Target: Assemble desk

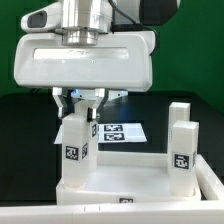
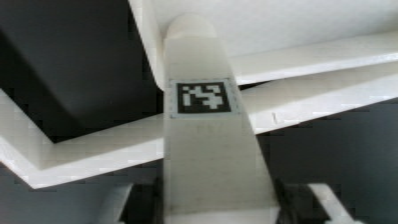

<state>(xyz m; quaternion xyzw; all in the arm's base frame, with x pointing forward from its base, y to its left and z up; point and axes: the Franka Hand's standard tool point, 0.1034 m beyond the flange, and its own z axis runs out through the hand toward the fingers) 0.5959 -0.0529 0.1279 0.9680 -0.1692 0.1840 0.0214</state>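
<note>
The desk's white tabletop panel (image 1: 140, 192) lies at the front with its rim up. One white leg (image 1: 76, 148) with a black-and-white tag stands upright at its corner on the exterior view's left. My gripper (image 1: 82, 104) comes down from above and is shut on that leg's top. In the wrist view the same leg (image 2: 205, 130) runs down the middle, a dark finger (image 2: 143, 200) pressed on each side, above the panel's rim (image 2: 329, 75). Two more legs (image 1: 183, 145) stand at the panel's right side, one behind the other.
The marker board (image 1: 122, 131) lies flat on the dark table behind the tabletop panel. The arm's broad white wrist housing (image 1: 85, 60) hangs over the left half of the scene. A green wall closes the back.
</note>
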